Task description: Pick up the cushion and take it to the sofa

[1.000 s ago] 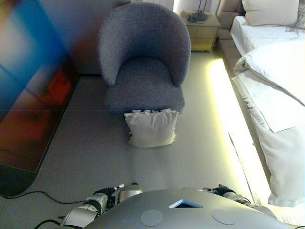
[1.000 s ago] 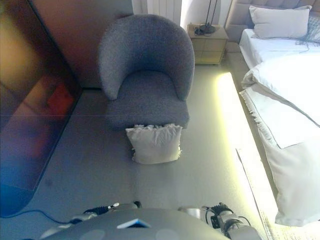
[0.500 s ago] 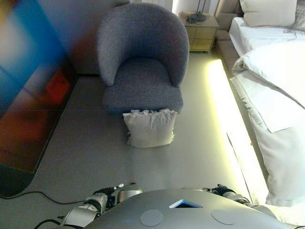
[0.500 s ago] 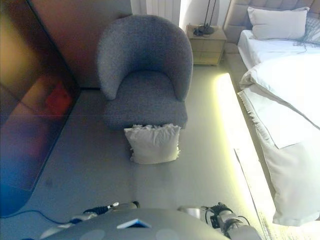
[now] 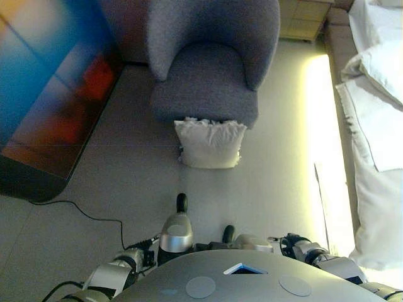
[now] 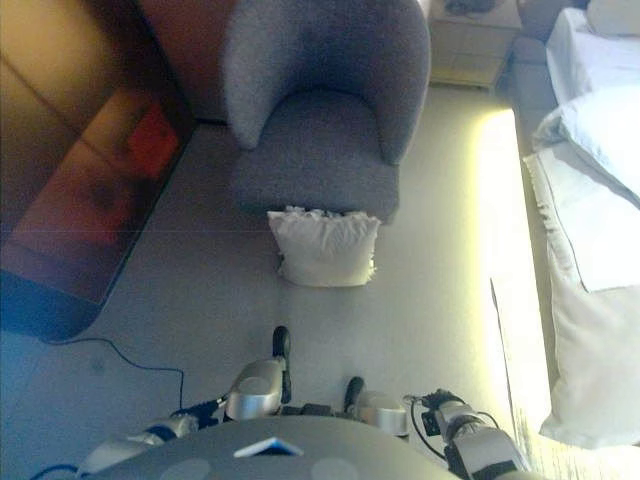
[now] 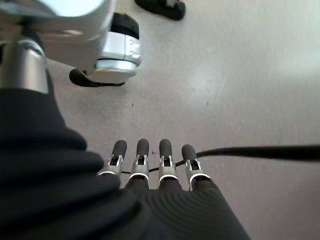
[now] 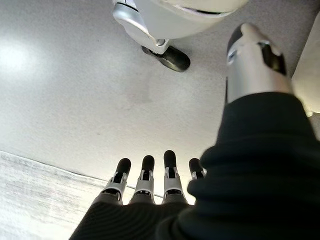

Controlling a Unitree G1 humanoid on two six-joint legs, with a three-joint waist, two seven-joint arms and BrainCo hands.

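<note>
- You have the cushion lying on the floor, pale and frilled along its top edge, pressed against the front of the grey armchair.
- Your left hand hangs low at your side over bare floor, its fingers straight and side by side, holding nothing.
- Your right hand hangs the same way on the other side: fingers straight in a row, thumb standing apart, nothing in it.
- Both hands are well apart from the cushion, which sits ahead of you between them.
- To your right runs the bed with its white bedding, a bright strip of light along its base.
- To your left stands a large dark reflective panel, and a wooden nightstand shows beyond the armchair.
</note>
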